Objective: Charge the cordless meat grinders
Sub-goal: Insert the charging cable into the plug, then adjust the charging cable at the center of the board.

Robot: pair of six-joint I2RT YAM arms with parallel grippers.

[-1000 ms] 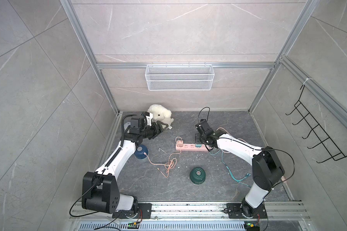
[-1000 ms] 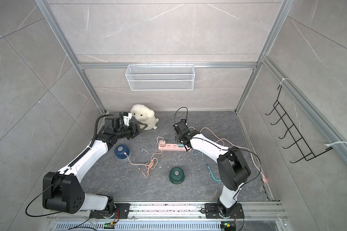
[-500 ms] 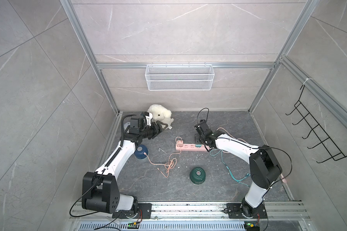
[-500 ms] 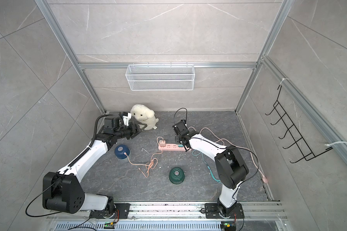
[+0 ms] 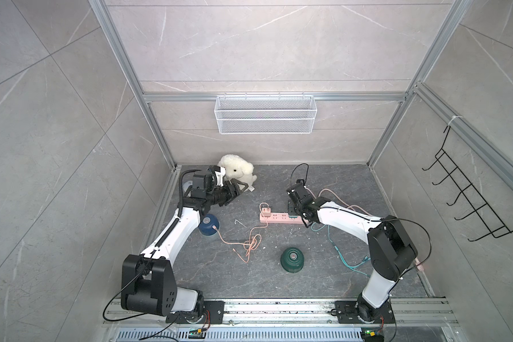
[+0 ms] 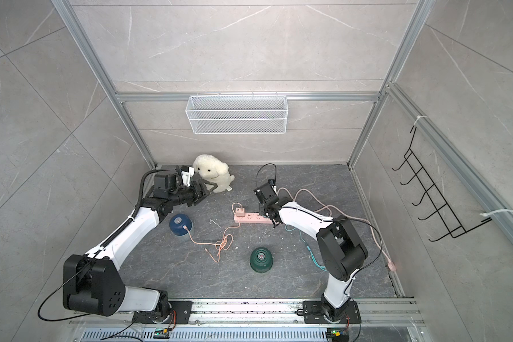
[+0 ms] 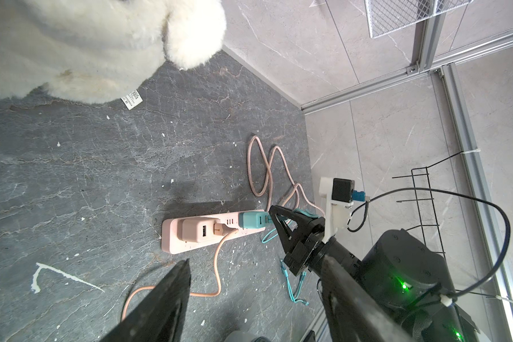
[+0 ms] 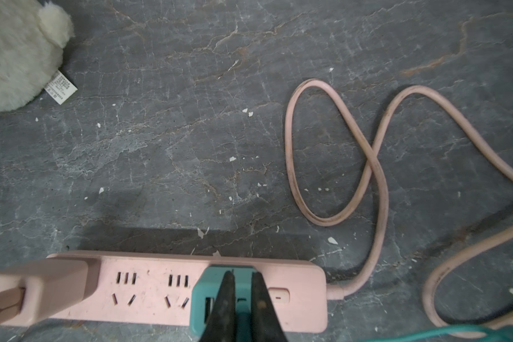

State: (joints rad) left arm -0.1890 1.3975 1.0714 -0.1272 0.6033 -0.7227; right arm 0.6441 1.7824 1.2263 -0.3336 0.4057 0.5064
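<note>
White arms (image 5: 178, 234), black joints (image 5: 391, 245), maybe LEDs (image 7: 403, 285)

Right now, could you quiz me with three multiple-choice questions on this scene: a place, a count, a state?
1. The white plush toy sits: A in the wire basket; B on the dark tabletop; C on the hook rack.
2. Adapters plugged into the pink power strip: A one; B two; C four.
3. The left hand is: A open; B shut on a grinder; C shut on a cable.
Answers: B, it rests there; B, a pink adapter and a teal adapter; A, its jaws stand apart, empty.
</note>
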